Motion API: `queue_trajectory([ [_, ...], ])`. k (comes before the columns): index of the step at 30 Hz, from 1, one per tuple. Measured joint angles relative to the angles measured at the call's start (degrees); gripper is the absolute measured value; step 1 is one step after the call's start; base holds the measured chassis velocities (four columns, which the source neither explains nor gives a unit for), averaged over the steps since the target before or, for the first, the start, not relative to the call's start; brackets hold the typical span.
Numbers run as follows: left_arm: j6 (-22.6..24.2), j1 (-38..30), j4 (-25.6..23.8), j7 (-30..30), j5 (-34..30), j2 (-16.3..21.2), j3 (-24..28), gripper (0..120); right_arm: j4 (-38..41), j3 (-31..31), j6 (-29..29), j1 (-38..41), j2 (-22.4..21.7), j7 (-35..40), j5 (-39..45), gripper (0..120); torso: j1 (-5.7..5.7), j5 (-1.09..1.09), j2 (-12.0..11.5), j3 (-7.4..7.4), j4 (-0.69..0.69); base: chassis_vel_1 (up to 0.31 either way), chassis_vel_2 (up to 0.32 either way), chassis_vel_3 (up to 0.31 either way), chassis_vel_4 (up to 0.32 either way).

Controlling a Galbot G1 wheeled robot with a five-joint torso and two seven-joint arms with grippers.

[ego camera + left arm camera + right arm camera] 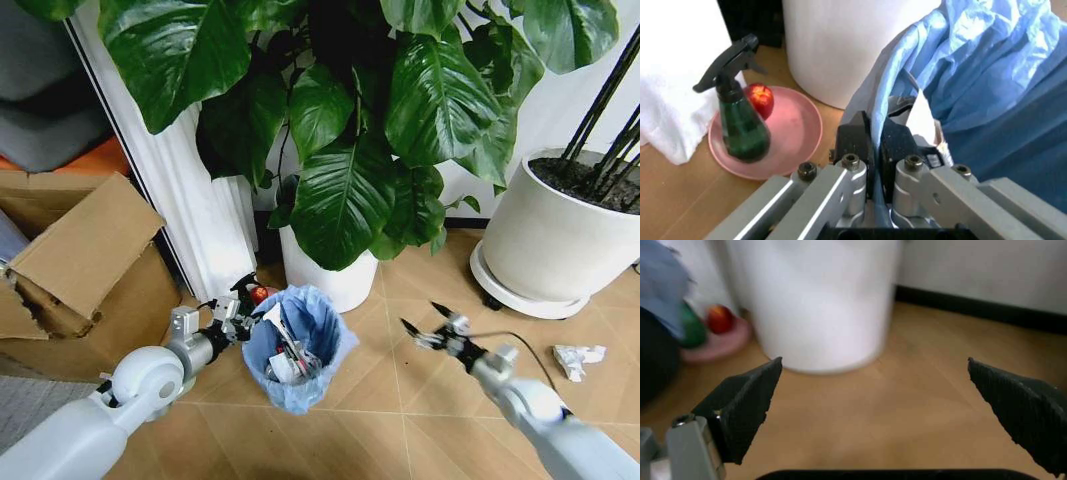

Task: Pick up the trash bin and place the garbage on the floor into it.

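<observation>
The trash bin (297, 352), lined with a crinkled light-blue bag, is on the floor (420, 420) in front of a white plant pot. My left gripper (243, 316) is shut on the bin's far-left rim. The left wrist view shows my left gripper (877, 145) pinching the bag-covered rim (953, 85). Several scraps of garbage (284, 366) lie inside the bin. A crumpled white paper (578, 358) lies on the floor at the right. My right gripper (426, 324) hovers open and empty right of the bin, its fingers (747, 402) spread wide over bare floor.
A green spray bottle (740, 127) and a red fruit (760, 98) sit on a pink dish (797, 135) behind the bin. The white plant pot (335, 280) stands just beyond it, and a larger white pot (550, 240) at the right. Cardboard boxes (85, 260) stand at the left.
</observation>
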Motion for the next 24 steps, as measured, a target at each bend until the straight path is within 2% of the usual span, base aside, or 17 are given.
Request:
queue_trajectory([
  [2, 0.0, 1.5, -0.4, -0.6, 0.3, 0.1, -1.0, 0, 1.4, 5.2, 0.3, -5.1, 1.3, 1.0, -2.2, 100, -0.01, 0.01, 0.0, -0.01, 0.0, 0.0, 0.0, 0.0, 0.0],
  [3, 0.0, 1.5, -0.4, -0.6, 0.3, 0.1, -1.0, 0, 1.4, 5.2, 0.3, -5.1, 1.3, 1.0, -2.2, 100, -0.01, 0.01, 0.0, -0.01, 0.0, 0.0, 0.0, 0.0, 0.0],
  [6, -0.1, 3.8, -0.7, -1.0, 0.7, 0.7, -2.2, 0, 2.3, 11.6, 2.0, -11.3, 4.2, 1.0, -5.6, 100, 0.0, 0.02, 0.0, 0.0, 0.03, 0.0, 0.0, 0.0, 0.0],
  [7, -0.1, 3.8, -0.7, -1.0, 0.7, 0.7, -2.2, 0, 2.3, 11.6, 2.0, -11.3, 4.2, 1.0, -5.6, 100, 0.0, 0.02, 0.0, 0.0, 0.03, 0.0, 0.0, 0.0, 0.0],
  [10, -0.2, 4.3, -0.9, -1.4, 1.0, 0.6, -2.1, 0, 2.8, 17.2, 4.4, -16.6, 8.8, -1.9, -6.1, 100, -0.01, -0.01, 0.0, 0.0, -0.01, 0.0, 0.0, 0.0, 0.0],
  [11, -0.2, 4.3, -0.9, -1.4, 1.0, 0.6, -2.1, 0, 2.8, 17.2, 4.4, -16.6, 8.8, -1.9, -6.1, 100, -0.01, -0.01, 0.0, 0.0, -0.01, 0.0, 0.0, 0.0, 0.0],
  [14, -0.2, 4.4, -0.9, -1.4, 1.2, 0.4, -1.7, 0, 1.9, 18.0, 5.4, -16.0, 12.3, -2.7, -5.9, 100, 0.0, 0.01, 0.0, 0.0, 0.0, 0.0, 0.0, 0.0, 0.0],
  [19, -0.2, 4.1, -1.1, -1.5, 1.1, 0.4, -1.8, 0, 1.6, 18.2, 5.4, -15.2, 14.9, -3.0, -6.0, 100, 0.0, -0.01, 0.0, 0.0, 0.04, 0.0, 0.0, 0.0, 0.0],
  [24, -0.4, 4.3, -1.2, -1.2, 1.1, 0.8, -2.0, 0, 1.2, 18.5, 5.6, -15.5, 17.0, -3.5, -6.1, 100, 0.0, 0.0, 0.0, 0.01, 0.02, -0.01, -0.007, 0.003, 0.012],
])
